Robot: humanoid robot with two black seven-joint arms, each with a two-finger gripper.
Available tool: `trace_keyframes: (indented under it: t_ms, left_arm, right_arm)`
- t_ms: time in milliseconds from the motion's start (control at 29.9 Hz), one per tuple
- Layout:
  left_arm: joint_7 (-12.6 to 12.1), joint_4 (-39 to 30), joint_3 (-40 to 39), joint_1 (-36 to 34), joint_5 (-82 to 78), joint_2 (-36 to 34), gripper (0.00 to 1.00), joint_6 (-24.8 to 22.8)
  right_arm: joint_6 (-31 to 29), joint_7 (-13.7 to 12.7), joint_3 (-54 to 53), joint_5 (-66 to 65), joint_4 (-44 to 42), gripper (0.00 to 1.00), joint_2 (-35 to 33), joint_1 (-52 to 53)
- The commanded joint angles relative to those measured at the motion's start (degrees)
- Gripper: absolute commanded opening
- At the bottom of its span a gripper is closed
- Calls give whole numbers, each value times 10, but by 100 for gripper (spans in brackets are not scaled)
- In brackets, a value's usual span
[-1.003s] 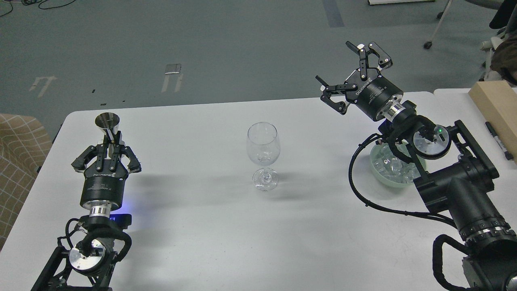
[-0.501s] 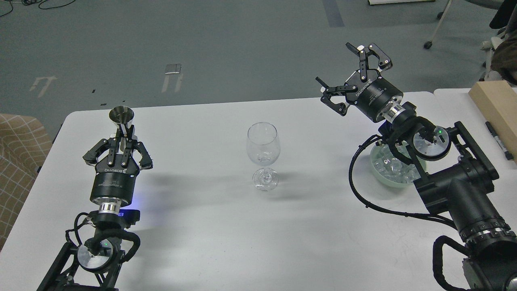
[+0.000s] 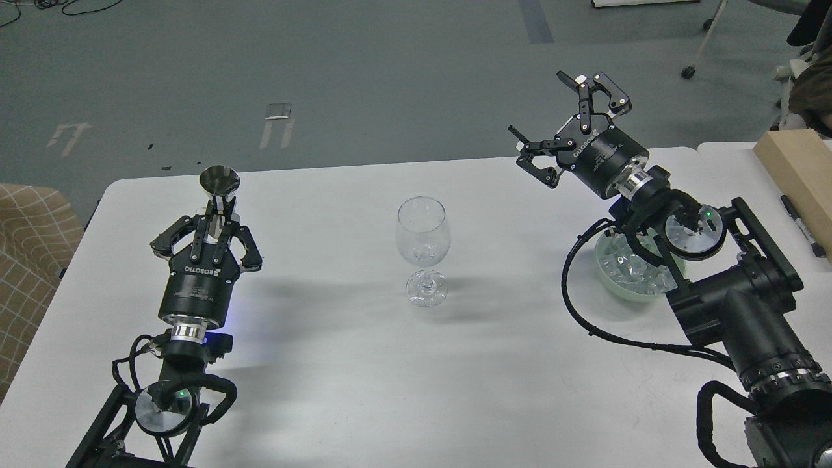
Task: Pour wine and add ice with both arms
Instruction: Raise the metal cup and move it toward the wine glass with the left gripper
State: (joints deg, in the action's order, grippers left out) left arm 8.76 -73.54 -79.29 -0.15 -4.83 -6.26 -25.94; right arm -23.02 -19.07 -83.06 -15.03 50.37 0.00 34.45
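Steel cup (image 3: 219, 182) pinched upright in left hand (image 3: 218, 211); right hand (image 3: 564, 114) raised, 2 fingers spread.
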Motion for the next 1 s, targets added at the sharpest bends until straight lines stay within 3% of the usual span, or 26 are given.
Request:
trace_keyframes:
  t_ms: [0,969]
  left_arm:
    - [-1,0,1,-2,-18,1,0,-3]
    - [-1,-8,48,-3,-20,10,0,0]
  right_arm:
    - [0,0,0,1,0,100,0,-1]
    - [1,0,0,1,-1,100,0,0]
